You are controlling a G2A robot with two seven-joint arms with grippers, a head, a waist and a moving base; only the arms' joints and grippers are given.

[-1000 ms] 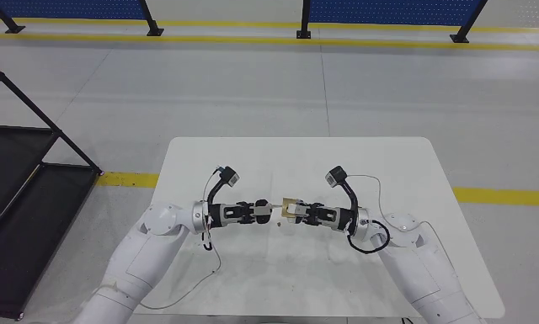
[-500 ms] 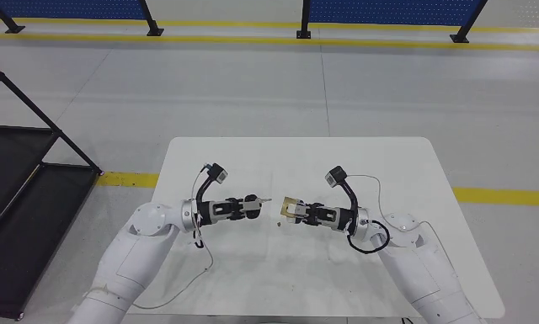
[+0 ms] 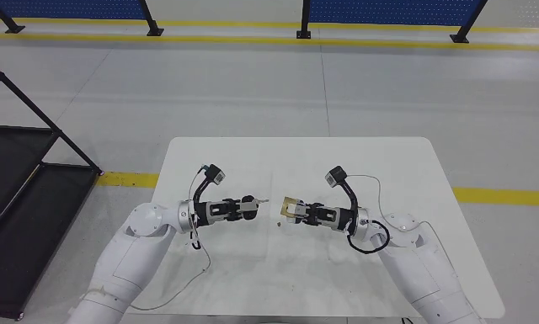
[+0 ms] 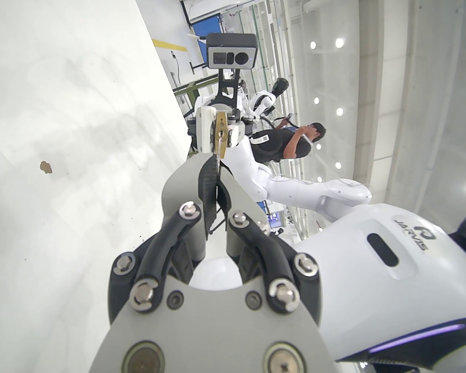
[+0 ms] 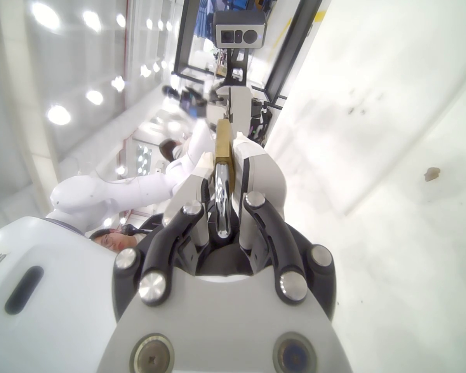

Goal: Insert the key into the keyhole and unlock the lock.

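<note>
Left gripper [image 3: 254, 205] pinches slim silver key [image 3: 264, 202], aimed lengthwise at brass padlock [image 5: 222, 145] (not touching) clamped in right gripper [image 3: 296, 211].

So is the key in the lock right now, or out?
Out. From above, the key held in the left tool sits apart from the brass lock, with a gap between them.

White table [image 3: 337, 164], small brown scrap [image 3: 278, 224]

2 white arms [image 3: 139, 236] carry black wrists [image 3: 221, 210], grey screw-studded plates [image 4: 202, 324] and thin cables [image 3: 373, 243].
</note>
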